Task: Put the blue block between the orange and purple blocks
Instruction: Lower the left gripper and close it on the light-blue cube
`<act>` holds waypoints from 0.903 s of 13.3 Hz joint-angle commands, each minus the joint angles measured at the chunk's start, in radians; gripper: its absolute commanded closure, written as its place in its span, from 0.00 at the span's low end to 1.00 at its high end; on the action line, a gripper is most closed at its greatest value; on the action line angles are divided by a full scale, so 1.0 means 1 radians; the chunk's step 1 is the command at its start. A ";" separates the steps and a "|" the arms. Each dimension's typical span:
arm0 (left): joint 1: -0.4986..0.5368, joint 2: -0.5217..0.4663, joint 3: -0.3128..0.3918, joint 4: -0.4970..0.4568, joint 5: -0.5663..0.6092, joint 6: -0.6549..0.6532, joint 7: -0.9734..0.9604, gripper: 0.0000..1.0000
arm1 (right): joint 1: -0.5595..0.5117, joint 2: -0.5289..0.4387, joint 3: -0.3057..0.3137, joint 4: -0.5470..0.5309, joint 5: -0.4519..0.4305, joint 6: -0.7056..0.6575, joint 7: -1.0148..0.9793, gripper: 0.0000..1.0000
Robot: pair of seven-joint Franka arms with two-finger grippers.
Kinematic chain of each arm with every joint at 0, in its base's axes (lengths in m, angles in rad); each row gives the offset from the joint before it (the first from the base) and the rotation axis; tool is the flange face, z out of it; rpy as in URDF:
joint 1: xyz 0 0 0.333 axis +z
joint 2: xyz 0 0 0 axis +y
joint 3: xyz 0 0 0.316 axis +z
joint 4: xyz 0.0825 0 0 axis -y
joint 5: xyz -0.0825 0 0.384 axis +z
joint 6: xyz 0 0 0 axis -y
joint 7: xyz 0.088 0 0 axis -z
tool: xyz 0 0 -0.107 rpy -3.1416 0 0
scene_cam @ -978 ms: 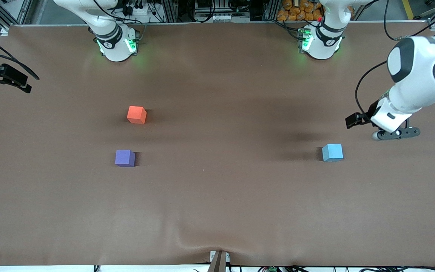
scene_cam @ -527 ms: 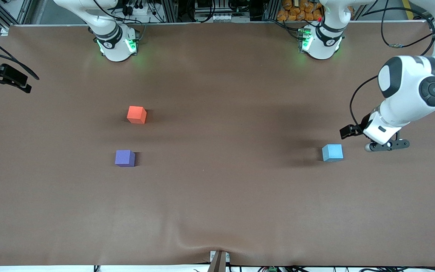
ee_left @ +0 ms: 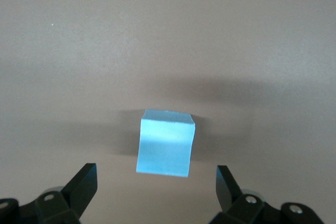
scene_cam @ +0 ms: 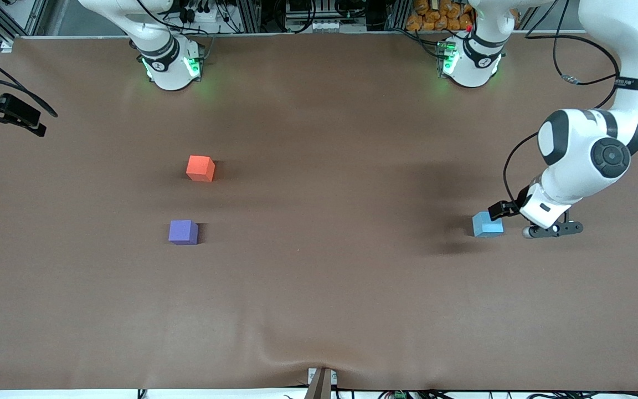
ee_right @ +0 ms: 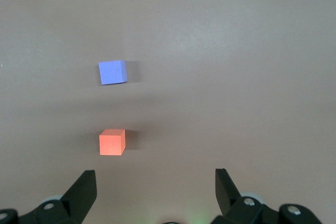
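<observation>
My left tool [ee_left: 152, 187], spread wide and empty, hangs just beside the small matte sky-blue cube [scene_cam: 487, 225], which lies ahead, centred between my fingers.

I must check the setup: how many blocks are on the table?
3. The orange block lies toward the right arm's end; the purple block is nearer the camera than it. The blue block lies toward the left arm's end. None seems hidden.
</observation>
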 commanded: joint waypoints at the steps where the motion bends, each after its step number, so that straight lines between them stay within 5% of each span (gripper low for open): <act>1: 0.006 0.032 -0.005 -0.005 -0.011 0.071 0.017 0.00 | -0.021 -0.023 0.009 -0.018 0.020 -0.002 -0.003 0.00; 12: 0.000 0.158 -0.005 -0.008 -0.011 0.108 0.017 0.00 | -0.021 -0.023 0.008 -0.018 0.020 -0.009 -0.005 0.00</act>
